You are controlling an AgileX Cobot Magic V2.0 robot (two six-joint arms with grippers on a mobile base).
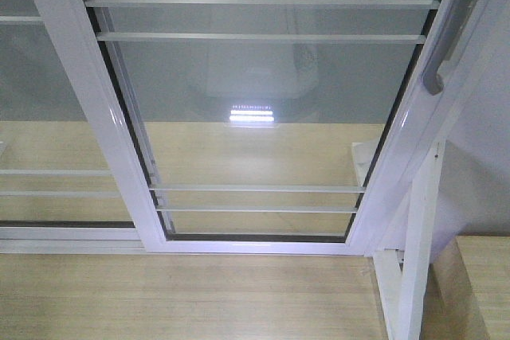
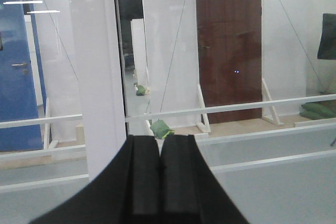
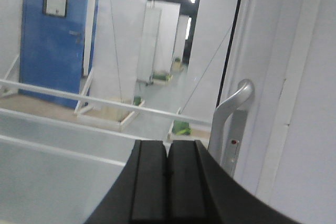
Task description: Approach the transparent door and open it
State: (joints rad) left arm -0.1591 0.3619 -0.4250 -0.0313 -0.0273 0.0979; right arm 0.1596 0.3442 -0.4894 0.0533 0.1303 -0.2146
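**Approach to door: right arm nearest the handle**

Obs.: In the front view the transparent door fills the centre of the frame. Its white stiles run down to the wood floor. The grey pull handle sits on the right stile, at about 2 o'clock from frame centre. The handle-less panel lies at 9 o'clock; ignore it.

Grippers: The left gripper has its jaws pressed together on nothing and faces a white stile at its 11 o'clock. The right gripper is likewise closed and empty. In its wrist view the handle stands near, at 2 o'clock of the fingertips, and is not touched.

Judgement: The base looks close enough, so the step in hand is the reach.

- Use your right arm.
- Part the jaws before you close in.
- Steer towards 2 o'clock, onto the straight part of the handle below the curve.
- Keep the fingers off the glass and the stile.
- Grip squarely first, then move the door. Which way it travels cannot be told from here, so test gently.
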